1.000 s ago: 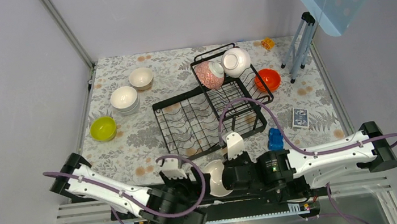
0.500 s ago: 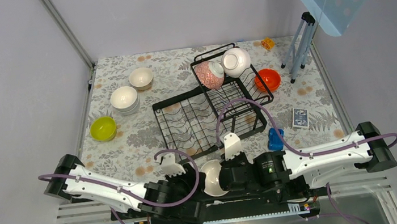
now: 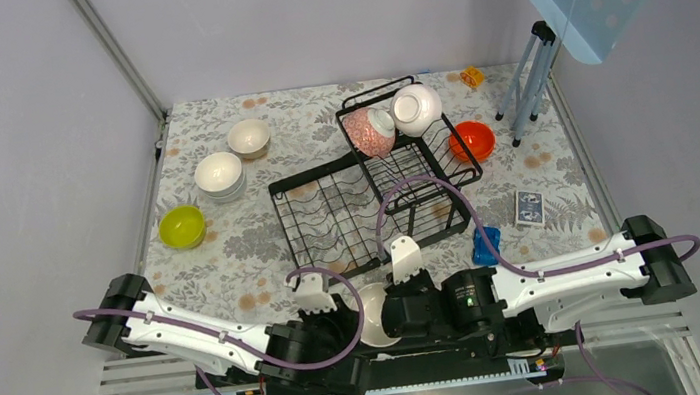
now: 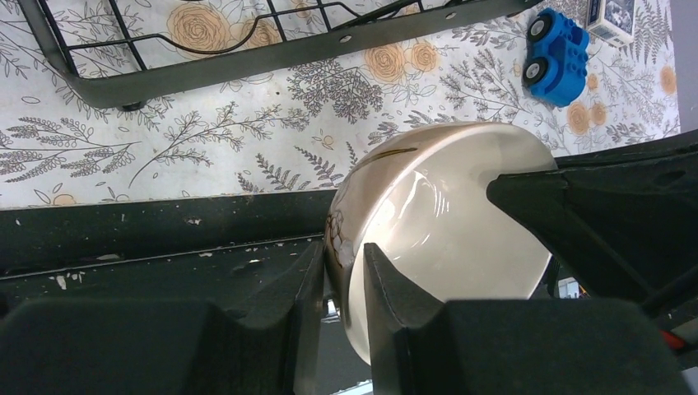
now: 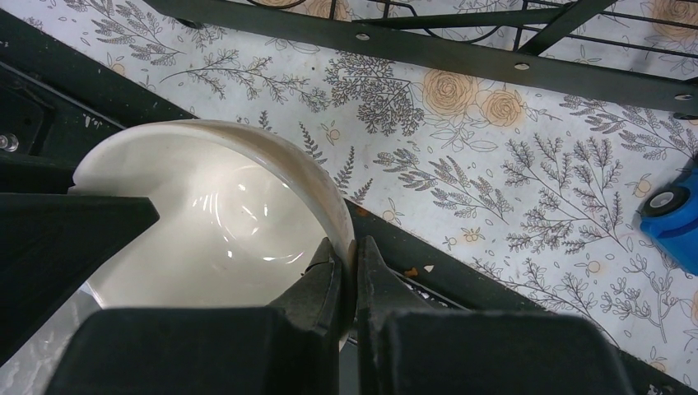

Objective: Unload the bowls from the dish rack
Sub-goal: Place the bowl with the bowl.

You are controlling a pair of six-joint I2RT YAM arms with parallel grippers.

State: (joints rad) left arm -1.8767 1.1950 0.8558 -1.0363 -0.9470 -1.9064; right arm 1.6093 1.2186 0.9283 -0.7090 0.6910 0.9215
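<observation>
A cream bowl [image 3: 372, 314] [image 4: 453, 222] [image 5: 214, 222] hangs tilted on its side over the table's near edge, held by my right gripper. My right gripper [image 3: 392, 313] [image 5: 350, 255] is shut on its rim. My left gripper [image 3: 348, 311] [image 4: 344, 257] is closing on the opposite rim, one finger inside, one outside. The black dish rack [image 3: 281, 221] stands mid-table; its upper basket holds a pink-patterned bowl [image 3: 370, 131] and a white bowl [image 3: 415, 107]. On the table sit an orange bowl [image 3: 471, 140], a beige bowl [image 3: 248, 135], stacked white bowls [image 3: 219, 174] and a yellow-green bowl [image 3: 181, 226].
A blue toy car [image 3: 485, 243] [image 4: 558, 56] lies just right of the rack's front corner, a small card box [image 3: 528, 207] beyond it. Tripod legs [image 3: 527, 75] and a small orange toy [image 3: 472, 75] are at the back right. The rack's front bar [image 4: 247, 70] [image 5: 461, 53] is close ahead.
My left gripper has moved down and mostly closed its jaws over the cream bowl's rim. The right gripper kept its hold and shifted slightly left with the bowl.
</observation>
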